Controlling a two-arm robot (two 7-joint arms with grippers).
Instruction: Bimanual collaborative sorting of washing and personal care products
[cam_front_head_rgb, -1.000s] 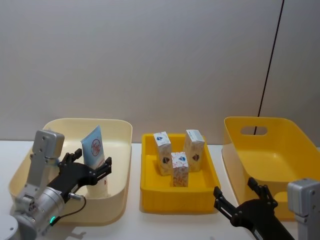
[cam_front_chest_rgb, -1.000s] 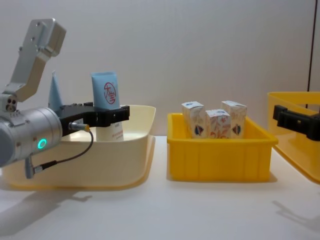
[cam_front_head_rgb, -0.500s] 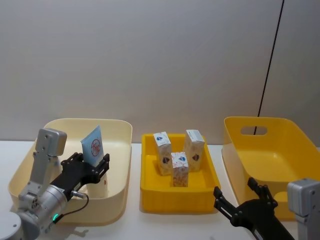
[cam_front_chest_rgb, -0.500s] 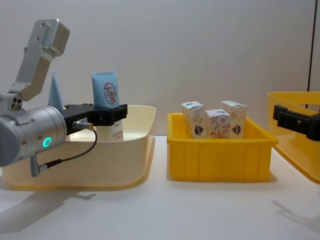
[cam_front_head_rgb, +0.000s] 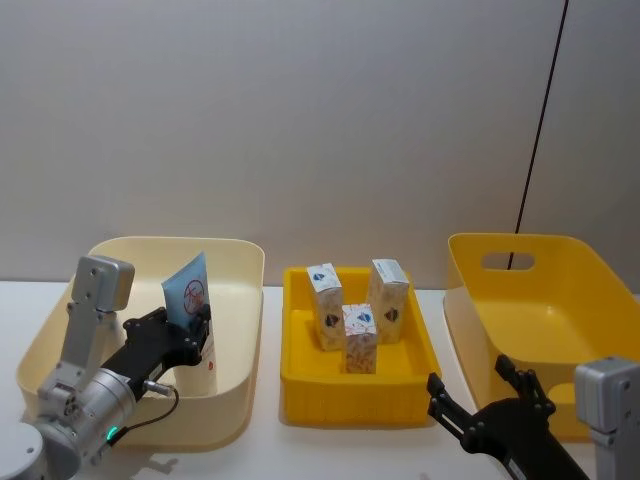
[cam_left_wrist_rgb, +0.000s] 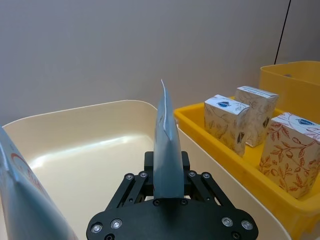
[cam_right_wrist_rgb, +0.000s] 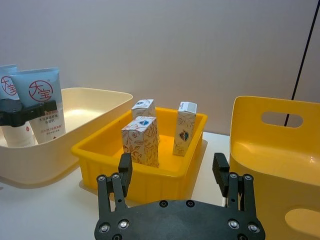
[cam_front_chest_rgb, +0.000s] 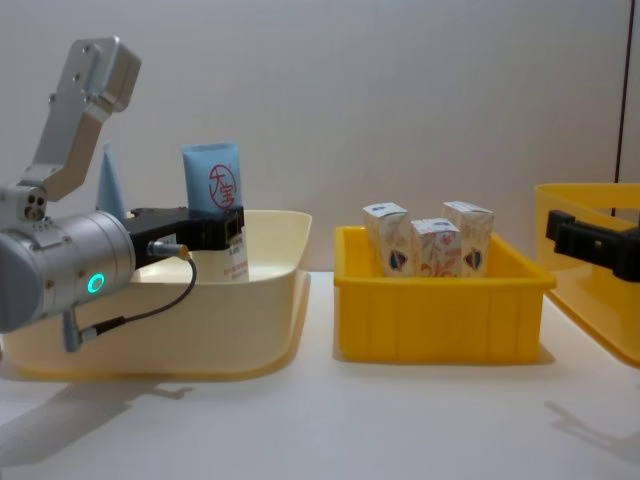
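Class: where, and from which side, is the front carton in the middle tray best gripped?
Probably by its upper half, from above: the front carton stands upright, the tray wall screens its base, and two other cartons stand close behind.

Wall (cam_front_head_rgb: 300, 120): plain matte grey-beige, unbroken, spanning the rear from 9 to 3 o'clock.
Thin dark line (cam_front_head_rgb: 538, 130): runs down the wall at 2 o'clock, slightly slanted; cord or seam, cannot tell.
Surface (cam_front_chest_rgb: 320, 420): white, smooth, reaching from 6 o'clock back to the wall.
Light: soft, even; faint shadows on the surface.
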